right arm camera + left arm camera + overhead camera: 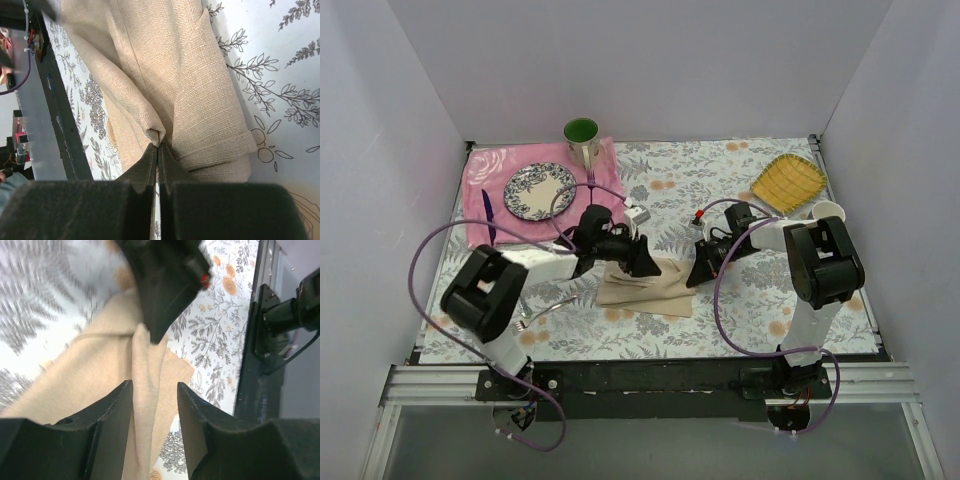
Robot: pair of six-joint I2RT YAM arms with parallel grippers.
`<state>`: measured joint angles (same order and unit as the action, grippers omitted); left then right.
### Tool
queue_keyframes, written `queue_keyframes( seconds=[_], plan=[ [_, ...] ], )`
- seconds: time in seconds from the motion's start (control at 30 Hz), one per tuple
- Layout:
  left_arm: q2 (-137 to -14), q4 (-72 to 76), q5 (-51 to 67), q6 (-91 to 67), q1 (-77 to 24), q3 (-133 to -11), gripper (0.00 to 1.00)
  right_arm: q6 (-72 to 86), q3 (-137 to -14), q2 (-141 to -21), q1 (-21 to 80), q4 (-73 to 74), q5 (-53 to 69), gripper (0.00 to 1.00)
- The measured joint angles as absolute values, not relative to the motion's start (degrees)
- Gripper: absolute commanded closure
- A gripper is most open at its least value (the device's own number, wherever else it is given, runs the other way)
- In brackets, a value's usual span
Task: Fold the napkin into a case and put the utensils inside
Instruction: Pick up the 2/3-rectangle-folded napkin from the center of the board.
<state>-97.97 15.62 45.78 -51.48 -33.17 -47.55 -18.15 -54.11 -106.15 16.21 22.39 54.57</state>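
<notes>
Right now the plain beige-tan cloth napkin [655, 292] lies partly folded on the floral-printed desk [760, 300], midway between my two arms, with a raised crease running along it. My right jaws are pinched fully together on a small tuck of that cloth, which the right wrist view shows clearly. My left jaws stand partly apart, hovering well above the cloth.

As I judge it, the step in hand is drawing this flap over to narrow the cloth into a pocket. I would lift the tuck only just clear of the desk and carry it across low and slowly, so the layer beneath does not drag along. The left jaws could press down on the crease to anchor it. I cannot tell whether the right jaws hold one layer or two, so I would watch for the whole cloth rising.

The small pale silver-gold metal fork [535, 318] waits on the desk near the left arm, apart from the napkin. I cannot make out the spoon.
</notes>
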Motion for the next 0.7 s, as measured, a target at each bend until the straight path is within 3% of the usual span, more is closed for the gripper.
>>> queue_keyframes(
  seconds=[0.23, 0.4, 0.7],
  plan=[
    [-82.41, 15.7, 36.4, -28.77, -45.74, -42.22, 0.64, -16.34, -54.5, -107.02, 16.21, 22.41, 54.61, 0.99],
    [-85.76, 16.64, 29.91, -16.69, -55.94, -37.98, 0.67, -15.07, -54.63, -107.39, 16.21, 22.37, 54.65, 0.99],
    [-93.67, 19.92, 23.7, -4.6, -59.46, -36.93, 0.7, -14.87, -55.09, -108.16, 16.21, 22.63, 55.27, 0.99]
  ],
)
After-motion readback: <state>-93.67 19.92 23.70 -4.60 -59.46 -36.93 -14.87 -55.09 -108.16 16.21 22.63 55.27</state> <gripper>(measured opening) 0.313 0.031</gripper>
